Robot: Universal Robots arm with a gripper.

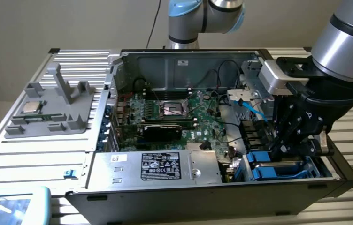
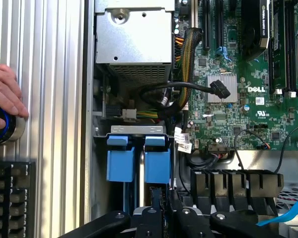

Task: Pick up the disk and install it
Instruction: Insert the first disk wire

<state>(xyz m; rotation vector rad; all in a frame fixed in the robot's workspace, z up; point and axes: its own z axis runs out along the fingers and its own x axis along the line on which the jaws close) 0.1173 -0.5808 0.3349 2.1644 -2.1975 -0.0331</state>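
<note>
The disk (image 1: 278,169), a silver drive in a bright blue carrier, sits in the drive bay at the front corner of the open computer case, on the exterior view's right. My gripper (image 1: 287,151) reaches straight down into that bay, right on the carrier. In the wrist view the carrier's two blue end tabs (image 2: 156,166) lie just beyond my gripper (image 2: 153,212). Its black fingers stand narrow and meet at the carrier's near end. The disk's label is hidden.
The big silver box (image 1: 157,166) with a black label fills the case's front. The green motherboard (image 1: 176,110) lies behind it, with loose black cables and a blue cable (image 1: 251,110) near the bay. A grey fixture holds a small chip (image 1: 32,106). A hand (image 2: 5,96) rests on a round knob.
</note>
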